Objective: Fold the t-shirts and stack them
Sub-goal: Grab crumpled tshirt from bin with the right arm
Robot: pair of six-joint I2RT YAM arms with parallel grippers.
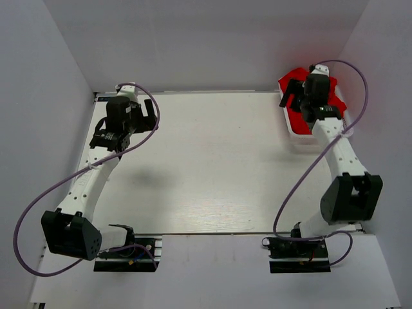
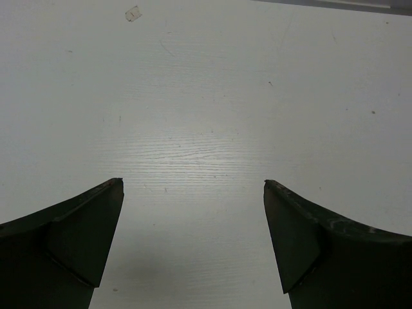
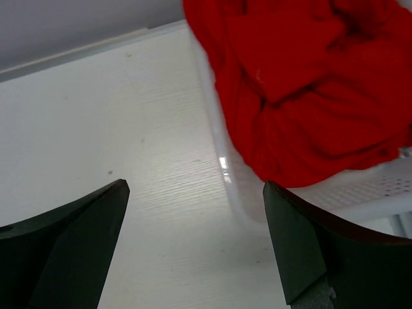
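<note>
The left gripper (image 2: 193, 184) stood open above the table (image 2: 206, 96). The right gripper (image 3: 195, 183) stood open near the shirts (image 3: 309, 84) heaped in the basket (image 3: 376, 188).

We could read no text, label, brand, number or sign in any view. The t-shirts (image 3: 309, 84) were plain red wherever they showed, and the small pale scrap (image 2: 132, 13) on the table (image 2: 206, 116) was too small for us to read.
</note>
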